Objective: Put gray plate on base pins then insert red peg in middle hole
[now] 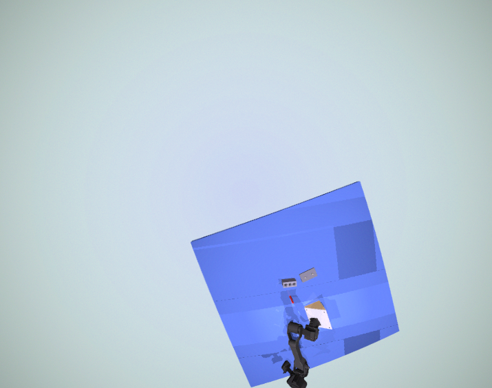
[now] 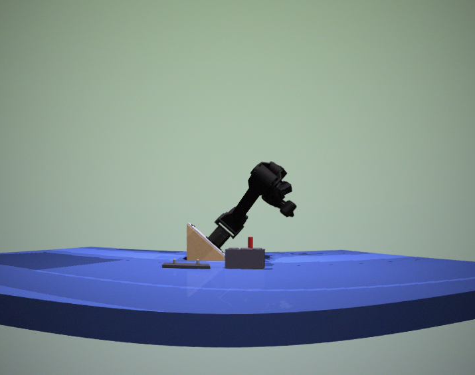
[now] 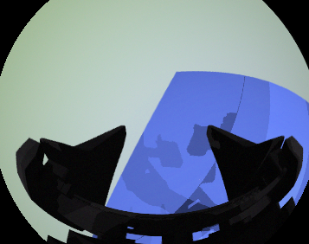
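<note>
The gray plate (image 1: 289,283) (image 2: 244,258) is a thick block with three holes in its top and stands on the blue table. The gray base (image 1: 307,274) (image 2: 185,266) lies flat beside it, apart from it, with its two pins upright and bare. The red peg (image 1: 291,299) (image 2: 250,242) stands upright on the arm's side of the plate; its lower part is hidden by the plate in the exterior view. My gripper (image 1: 285,367) (image 2: 290,211) (image 3: 167,129) is open and empty, high above the table and well away from all three. Plate, base and peg are out of the wrist view.
A tan wedge (image 1: 315,306) (image 2: 200,247) with a white sloping face stands near the arm's foot, on the same side as the base. The blue table's edge (image 1: 275,212) (image 2: 237,314) shows in the top and exterior views. The wrist view shows a table corner and arm shadows.
</note>
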`<move>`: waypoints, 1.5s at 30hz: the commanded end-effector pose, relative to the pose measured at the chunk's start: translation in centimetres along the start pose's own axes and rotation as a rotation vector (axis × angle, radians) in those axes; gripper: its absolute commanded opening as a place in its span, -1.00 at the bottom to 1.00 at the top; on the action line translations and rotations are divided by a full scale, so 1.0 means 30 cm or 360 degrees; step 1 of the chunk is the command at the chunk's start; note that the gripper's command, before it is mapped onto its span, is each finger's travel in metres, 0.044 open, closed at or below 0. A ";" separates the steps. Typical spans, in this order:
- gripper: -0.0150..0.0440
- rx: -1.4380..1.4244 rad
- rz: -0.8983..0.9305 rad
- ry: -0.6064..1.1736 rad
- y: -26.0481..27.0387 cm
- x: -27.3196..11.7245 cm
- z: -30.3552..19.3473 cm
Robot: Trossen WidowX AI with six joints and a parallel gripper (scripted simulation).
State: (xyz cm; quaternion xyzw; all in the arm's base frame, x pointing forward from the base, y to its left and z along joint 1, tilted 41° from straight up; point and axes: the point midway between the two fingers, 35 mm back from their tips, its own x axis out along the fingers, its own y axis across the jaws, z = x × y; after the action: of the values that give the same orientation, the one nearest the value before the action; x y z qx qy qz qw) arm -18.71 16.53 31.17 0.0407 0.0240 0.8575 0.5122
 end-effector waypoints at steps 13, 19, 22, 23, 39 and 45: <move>1.00 -0.0454 -0.0372 0.0244 -0.242 0.153 0.026; 1.00 -0.0658 -0.0592 0.0489 -0.454 0.200 0.033; 1.00 -0.0724 -0.0690 0.0627 -0.570 0.201 0.034; 1.00 -0.0741 -0.0721 0.0674 -0.609 0.198 0.034; 1.00 -0.0646 -0.1095 0.1371 -1.197 -0.104 0.032; 1.00 -0.0562 -0.1202 0.1595 -1.344 -0.322 -0.008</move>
State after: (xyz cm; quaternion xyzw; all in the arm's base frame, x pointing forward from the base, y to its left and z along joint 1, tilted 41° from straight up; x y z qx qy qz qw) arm 17.95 28.94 28.25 -0.4418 0.1004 0.5401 0.7092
